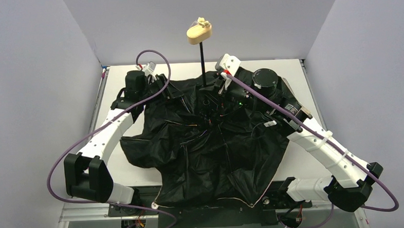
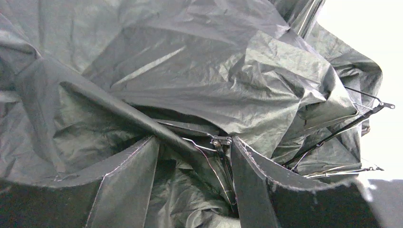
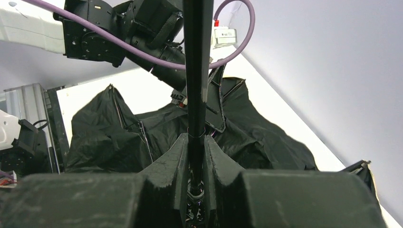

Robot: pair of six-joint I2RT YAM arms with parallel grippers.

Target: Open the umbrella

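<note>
Spreading the canopy looks like the step in hand. Top view: umbrella [image 1: 211, 144] sits inverted on the counter [image 1: 290, 66], black lining up, half slack and crumpled. The shaft [image 1: 202, 62] stands upright w/ the beige handle knob [image 1: 199, 33] well above both sets of fingers. Right gripper [image 1: 218, 85] is at the shaft's base; left gripper [image 1: 164, 91] is over the canopy, just beside it.

Left wrist view: left gripper [image 2: 195, 190] has its fingers [image 2: 119, 190] spread apart. Loose canopy folds [image 2: 190, 71] and a thin rib joint [image 2: 221, 141] sit btw and just beyond the tips. Nothing looks pinched.

Right wrist view: right gripper [image 3: 196, 175] has its fingers [image 3: 173, 166] pressed onto the shaft [image 3: 197, 71], pinching it, and it rises straight up from btw them.

Next move, as I judge it: the R grip must keep the shaft steady. The L fingers need a firm hold on a rib or the runner, not just cloth, to push the frame out till it locks. Risk: fabric slips or a rib bends.

Containers: none in any view.
</note>
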